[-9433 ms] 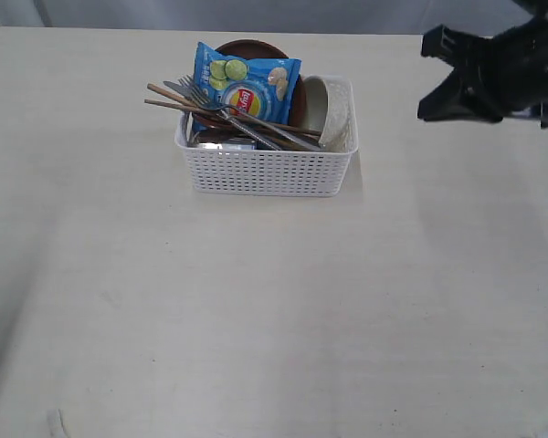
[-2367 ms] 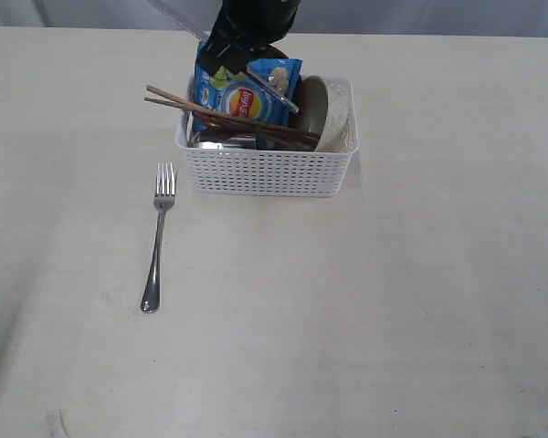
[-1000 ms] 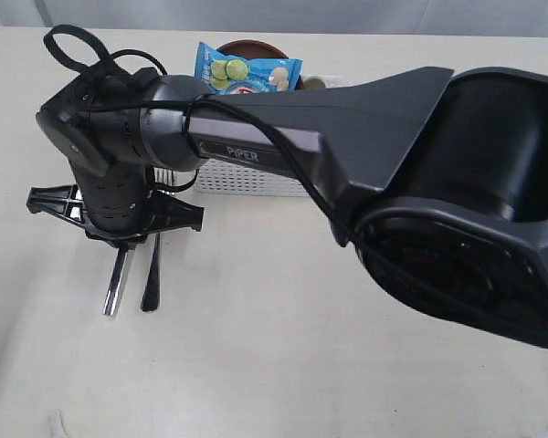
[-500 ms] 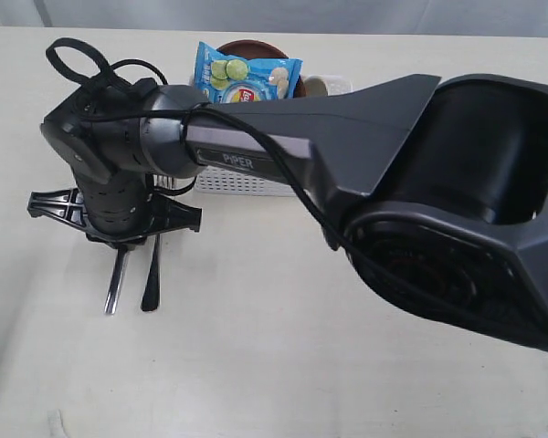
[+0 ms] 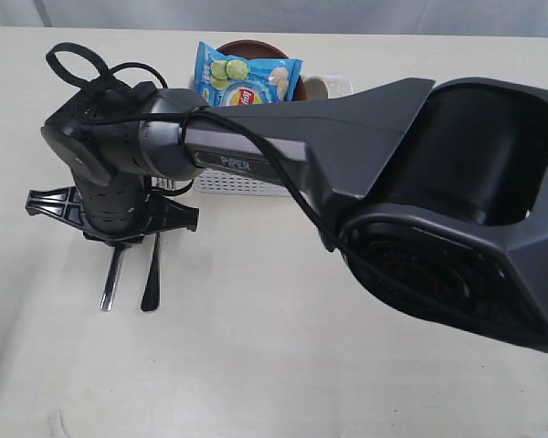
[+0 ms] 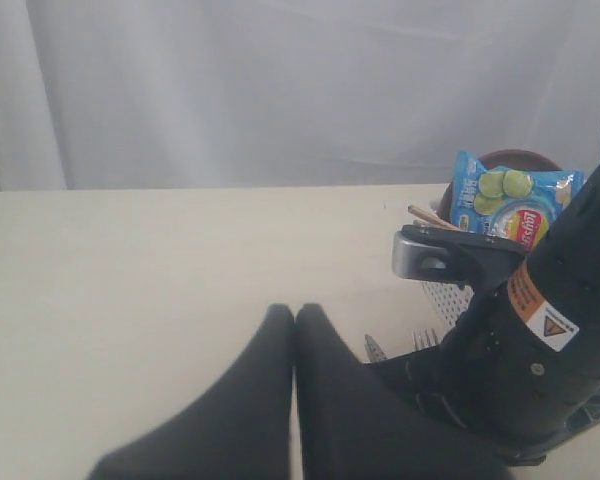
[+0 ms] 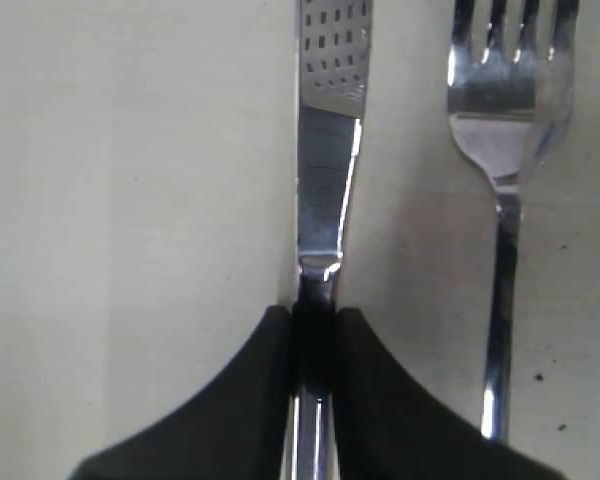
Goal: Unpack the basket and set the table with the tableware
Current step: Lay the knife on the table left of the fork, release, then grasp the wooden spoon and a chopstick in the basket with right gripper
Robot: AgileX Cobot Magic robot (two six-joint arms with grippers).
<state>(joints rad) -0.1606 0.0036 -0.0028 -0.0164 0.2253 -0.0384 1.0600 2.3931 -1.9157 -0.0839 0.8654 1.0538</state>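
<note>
Knife (image 7: 325, 200) is down at the table (image 5: 256, 365), just beside the fork (image 7: 500, 250) and parallel to it, its handle pinched between the right fingers (image 7: 270, 400). Whether it already rests on the surface is unclear. It is thin, stiff, polished steel, so probably light but slippery, and the narrow handle is the sensible place to hold it. The left fingers (image 6: 250, 400) are pressed together, empty. A couple of seconds ago only the fork lay out and the arm was up at the basket (image 5: 242, 185).
</note>
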